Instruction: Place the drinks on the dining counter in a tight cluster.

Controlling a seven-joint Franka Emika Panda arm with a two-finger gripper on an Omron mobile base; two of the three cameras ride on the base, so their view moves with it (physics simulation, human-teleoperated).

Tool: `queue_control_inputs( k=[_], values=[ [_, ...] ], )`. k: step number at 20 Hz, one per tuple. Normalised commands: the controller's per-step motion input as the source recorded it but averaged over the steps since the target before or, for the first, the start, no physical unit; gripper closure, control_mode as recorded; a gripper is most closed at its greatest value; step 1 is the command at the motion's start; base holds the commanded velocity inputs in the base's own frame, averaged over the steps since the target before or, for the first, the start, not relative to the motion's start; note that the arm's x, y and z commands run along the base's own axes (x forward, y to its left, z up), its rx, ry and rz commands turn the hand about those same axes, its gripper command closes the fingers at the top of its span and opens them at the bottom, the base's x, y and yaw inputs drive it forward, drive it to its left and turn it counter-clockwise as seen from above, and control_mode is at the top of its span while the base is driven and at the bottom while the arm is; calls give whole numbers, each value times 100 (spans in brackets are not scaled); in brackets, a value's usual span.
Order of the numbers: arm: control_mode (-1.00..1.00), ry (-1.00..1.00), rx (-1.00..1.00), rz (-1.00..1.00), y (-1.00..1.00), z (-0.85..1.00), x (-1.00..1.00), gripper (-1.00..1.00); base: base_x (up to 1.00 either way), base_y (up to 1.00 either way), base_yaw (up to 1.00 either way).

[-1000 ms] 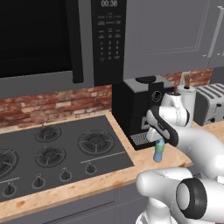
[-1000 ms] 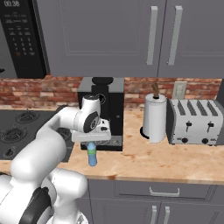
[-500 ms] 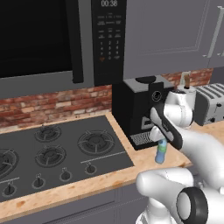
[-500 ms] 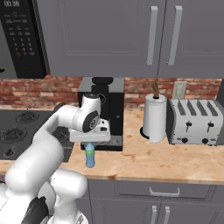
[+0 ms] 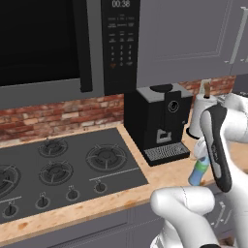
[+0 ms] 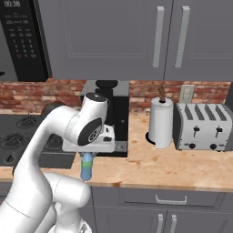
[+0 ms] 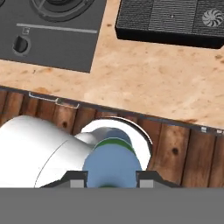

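The slim blue bottle (image 7: 113,164) is held between the two finger tips of the gripper (image 7: 112,178), the jaws being closed against its sides, one tip on each flank. In the right base view the bottle (image 6: 86,166) is seen hanging upright beneath the hand, at the front edge of the wood counter (image 6: 173,166) and just in front of the coffee machine (image 6: 111,116). In the left base view it (image 5: 198,170) is seen beside the stove (image 5: 63,169), partly hidden by the arm.

The microwave (image 5: 72,43) clock display (image 5: 120,4) above the stove reads 00:38; the same digits show at (image 6: 10,3). Its keypad markings are too small to read.
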Motion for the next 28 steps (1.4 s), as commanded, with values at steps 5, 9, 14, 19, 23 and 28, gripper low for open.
queue_control_inputs(
  k=[5,9,14,19,23,28],
  values=[
    [-100,0,0,-1,0,100,-65,100,0,0,0],
    [-100,-9,0,-10,3,100,-27,100,0,0,0],
    [-100,-20,0,-17,13,73,-17,100,0,0,0],
    [-100,-7,-2,-10,16,23,-10,100,0,0,0],
    [-100,0,0,0,2,0,0,100,0,0,0],
    [-100,0,0,0,0,0,0,100,0,0,0]
  ],
)
